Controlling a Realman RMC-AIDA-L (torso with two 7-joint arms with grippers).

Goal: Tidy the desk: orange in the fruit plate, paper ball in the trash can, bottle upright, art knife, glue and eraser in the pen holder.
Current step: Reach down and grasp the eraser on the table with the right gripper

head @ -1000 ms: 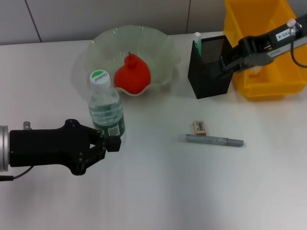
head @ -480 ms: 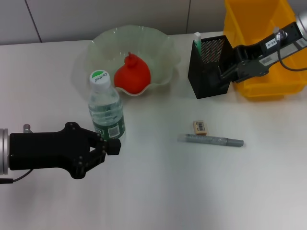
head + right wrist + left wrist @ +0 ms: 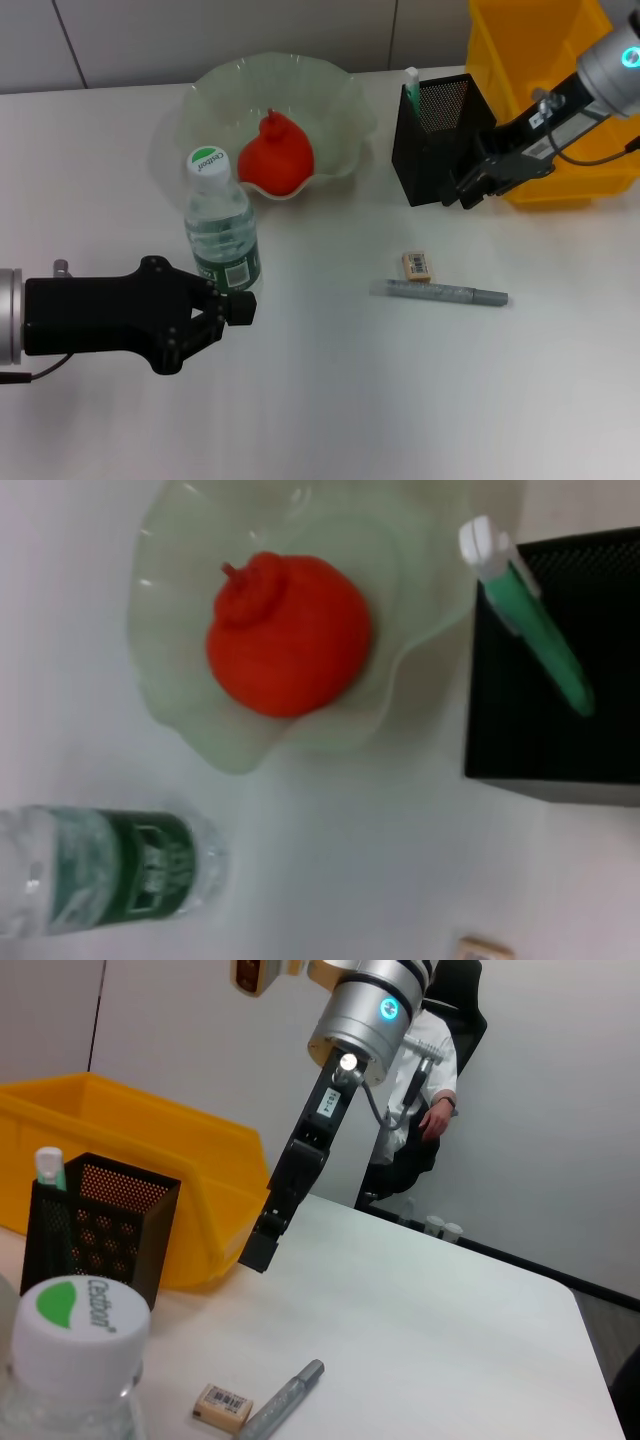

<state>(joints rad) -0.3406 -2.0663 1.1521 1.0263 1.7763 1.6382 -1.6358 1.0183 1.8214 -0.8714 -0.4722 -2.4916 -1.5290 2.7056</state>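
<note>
Right gripper [image 3: 478, 186] has swung down off the yellow bin [image 3: 560, 60] to just beside the black mesh pen holder [image 3: 432, 140]; its fingers stand part open. Left gripper [image 3: 225, 308] sits shut, empty, by the upright clear plastic bottle [image 3: 220, 230]. Slim grey art knife [image 3: 440, 293] lies left-to-right, small eraser [image 3: 417, 264] just behind it.

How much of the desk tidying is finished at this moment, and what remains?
Done: orange in the plate, bottle upright, glue in the holder. In hand: nothing; the right hand hangs beside the holder, the left hand sits by the bottle. Left: eraser and knife on the desk.
</note>
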